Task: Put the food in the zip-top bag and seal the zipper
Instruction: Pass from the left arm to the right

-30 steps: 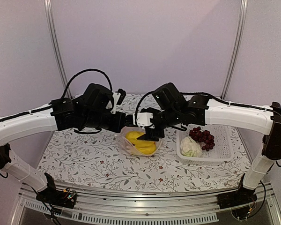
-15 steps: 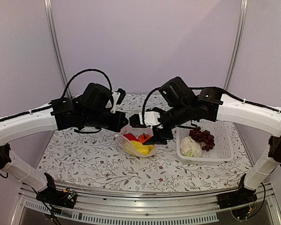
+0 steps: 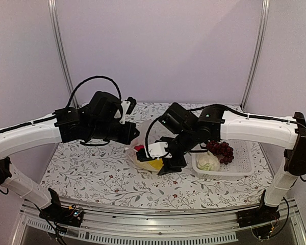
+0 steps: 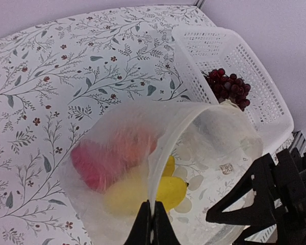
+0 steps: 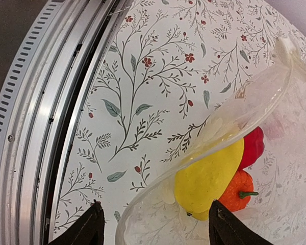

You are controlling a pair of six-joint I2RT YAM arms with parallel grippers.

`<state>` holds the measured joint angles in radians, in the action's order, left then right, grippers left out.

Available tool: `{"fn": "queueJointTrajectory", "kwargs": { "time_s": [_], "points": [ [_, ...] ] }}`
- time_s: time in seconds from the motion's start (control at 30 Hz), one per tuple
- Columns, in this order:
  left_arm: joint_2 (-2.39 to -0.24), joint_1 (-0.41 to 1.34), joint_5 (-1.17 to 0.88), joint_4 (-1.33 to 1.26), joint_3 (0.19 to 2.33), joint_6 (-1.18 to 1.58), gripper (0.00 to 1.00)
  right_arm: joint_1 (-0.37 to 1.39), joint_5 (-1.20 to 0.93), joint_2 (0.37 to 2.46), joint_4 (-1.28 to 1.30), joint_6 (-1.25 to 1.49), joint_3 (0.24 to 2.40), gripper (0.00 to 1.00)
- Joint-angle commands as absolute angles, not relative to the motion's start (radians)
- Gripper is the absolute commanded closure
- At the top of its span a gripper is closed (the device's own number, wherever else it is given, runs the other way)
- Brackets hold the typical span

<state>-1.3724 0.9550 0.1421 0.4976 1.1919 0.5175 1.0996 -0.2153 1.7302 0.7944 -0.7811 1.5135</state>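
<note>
1. Right gripper (image 3: 167, 164) has dropped from above the bag's right side to its near edge, up at the rim. Left arm hasn't shifted.
2. Right gripper: jaws spread wide, holding nothing. The bag rim runs between its fingers; can't tell if either one touches it.
3. Bag (image 4: 222, 143) sits just beyond the right gripper, slumped on the table with its mouth open. Inside are a yellow piece (image 5: 209, 173), a red pepper (image 5: 252, 148) and an orange piece (image 5: 238, 191).
4. Left gripper (image 4: 153, 214) is on the far side of the bag, clenched on the zipper (image 4: 160, 153), propping the mouth up.
5. Basket (image 4: 265, 81) is off to the right gripper's right. Grapes (image 4: 228, 87) and cauliflower (image 3: 207, 161) are in it, not bagged yet.
6. Handling, my read:
   - Bag is thin soft film, light and likely slippery, and probably collapses if the left lets go.
   - Pinch the thicker zipper strip, not the wall.
   - Toys look light and rigid.
   - Grapes are bumpy, so grab across the bunch.
   - Cauliflower is bulkiest and needs the jaws fully open.
7. Loading looks roughly halfway done; sealing not started.
</note>
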Motion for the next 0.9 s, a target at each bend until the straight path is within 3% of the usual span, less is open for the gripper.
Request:
{"fn": "queueJointTrajectory", "kwargs": {
  "time_s": [0.0,0.1,0.27,0.43,0.63,0.7,0.73,0.87],
  "points": [
    [-1.342,0.943,0.144,0.479,1.174,0.521,1.00,1.111,-0.186,1.750,0.841,-0.775,1.523,0.35],
    [-1.341,0.942,0.144,0.480,1.171,0.522,1.00,1.111,-0.148,1.761,0.832,-0.768,1.524,0.45],
    [-1.323,0.943,0.154,0.482,1.160,0.523,1.00,1.111,-0.095,1.775,0.814,-0.759,1.532,0.76],
    [-1.291,0.941,0.170,0.480,1.137,0.523,0.98,1.111,-0.100,1.788,0.828,-0.762,1.575,0.98],
    [-1.162,0.944,0.161,0.428,1.073,0.473,0.59,1.101,-0.061,1.762,0.825,-0.791,1.693,1.00],
    [-1.078,0.949,0.162,0.372,1.020,0.463,0.35,1.082,-0.062,1.757,0.824,-0.801,1.728,1.00],
    [-1.030,0.952,0.161,0.322,0.983,0.458,0.30,1.073,-0.063,1.758,0.824,-0.803,1.735,1.00],
    [-0.866,0.952,0.134,0.159,0.809,0.445,0.27,1.052,-0.072,1.779,0.823,-0.803,1.712,1.00]
  ]
}}
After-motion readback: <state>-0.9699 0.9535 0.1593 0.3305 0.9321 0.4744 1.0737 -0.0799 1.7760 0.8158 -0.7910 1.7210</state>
